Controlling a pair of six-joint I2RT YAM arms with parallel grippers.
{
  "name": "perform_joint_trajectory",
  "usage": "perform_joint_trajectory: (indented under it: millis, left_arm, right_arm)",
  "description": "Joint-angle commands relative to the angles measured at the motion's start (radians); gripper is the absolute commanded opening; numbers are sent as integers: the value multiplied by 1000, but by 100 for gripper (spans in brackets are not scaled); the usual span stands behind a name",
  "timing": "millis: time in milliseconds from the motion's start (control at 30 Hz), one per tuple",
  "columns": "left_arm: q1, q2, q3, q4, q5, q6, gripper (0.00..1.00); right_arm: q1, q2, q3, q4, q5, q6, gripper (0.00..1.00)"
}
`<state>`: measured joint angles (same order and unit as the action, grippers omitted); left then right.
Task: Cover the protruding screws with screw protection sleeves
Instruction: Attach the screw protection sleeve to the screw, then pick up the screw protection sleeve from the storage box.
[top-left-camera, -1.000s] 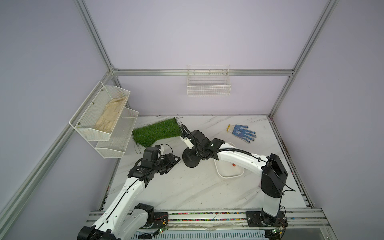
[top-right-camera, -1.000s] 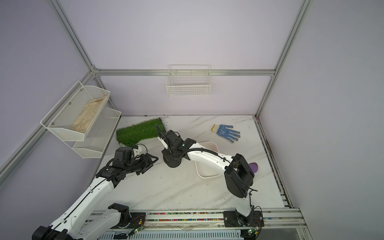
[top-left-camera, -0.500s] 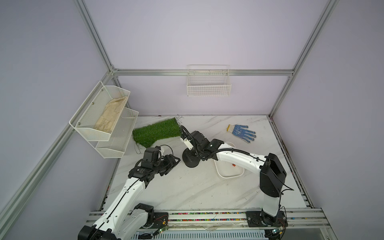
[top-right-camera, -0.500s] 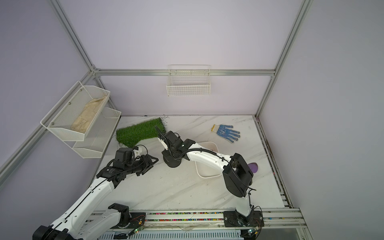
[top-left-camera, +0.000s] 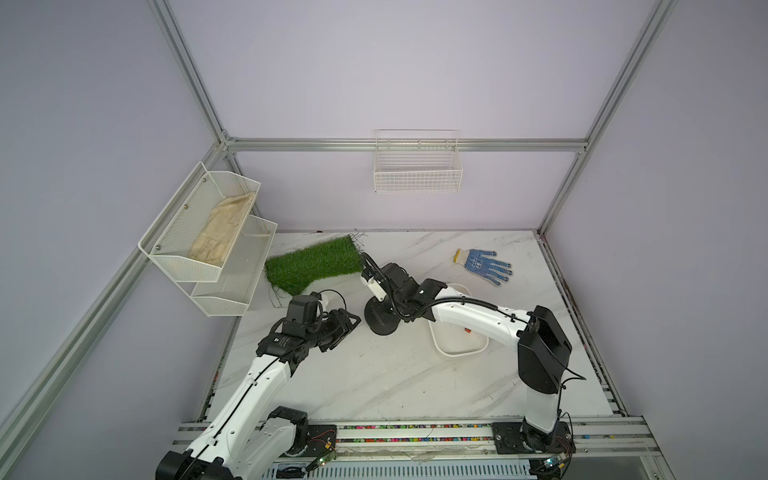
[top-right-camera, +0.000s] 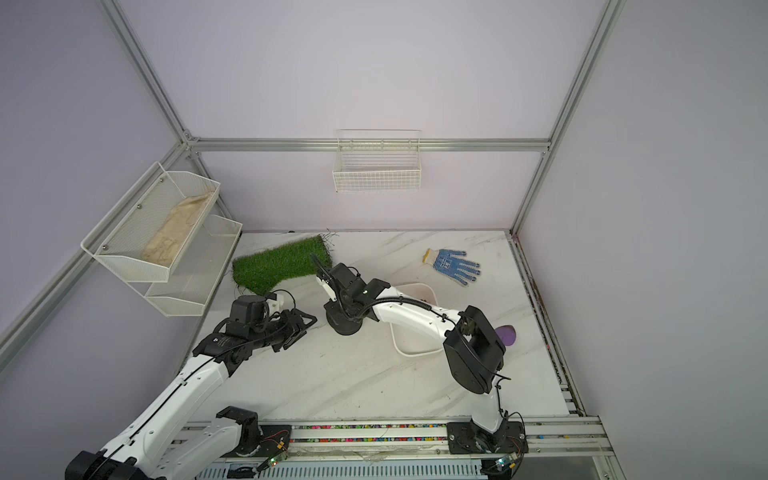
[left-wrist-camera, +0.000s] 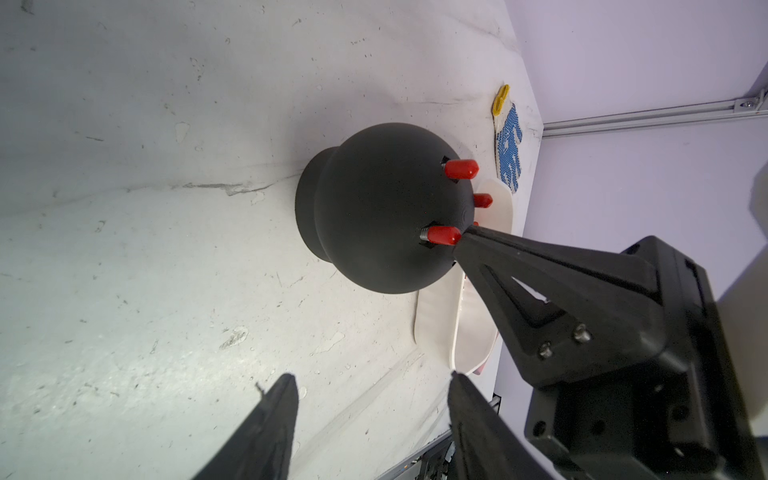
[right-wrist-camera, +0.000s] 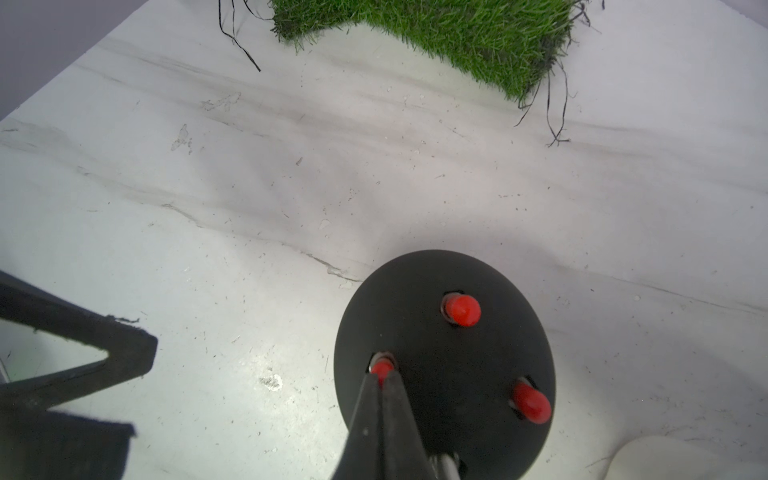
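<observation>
Sleeves (left-wrist-camera: 460, 169) stand upright on dome (left-wrist-camera: 374, 216) — long axes vertical.

red sleeves (left-wrist-camera: 460, 169) capping dome's screws (left-wrist-camera: 424, 235)

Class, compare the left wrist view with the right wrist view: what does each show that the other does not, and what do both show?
Only the left wrist view: the blue glove, the side profile of the black base, and bare screw thread below one red sleeve.
Only the right wrist view: the green turf, and the base's top seen from above.
Both: the base, red sleeves on its screws, the marble table, and the shut right gripper with its tip at a sleeve.
</observation>
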<state>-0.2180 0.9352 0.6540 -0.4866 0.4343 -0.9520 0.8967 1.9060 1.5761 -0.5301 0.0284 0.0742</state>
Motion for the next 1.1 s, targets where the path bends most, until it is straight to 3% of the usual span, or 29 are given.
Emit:
perform_joint_trajectory:
  millis: [0,300,633,833,1067]
  left_arm:
    - [5,-11,-28,27,4,-8,59]
    - [5,-8,-28,31,6,-8,59]
    - [4,14,-1,33,23,-5,60]
    - [-11,26,35,44,33,4,60]
    - [-113,89,106,95,18,23,61]
  right_arm:
    - [-7,40,-14,1,-8,11,0]
    - [-11,16,-8,-4,-2,18,0]
    - [-39,-105,11,4,11,41,17]
    - [-114,-216,-64,8,16,107,19]
    - [-248,-352,-212,-11,14,218,19]
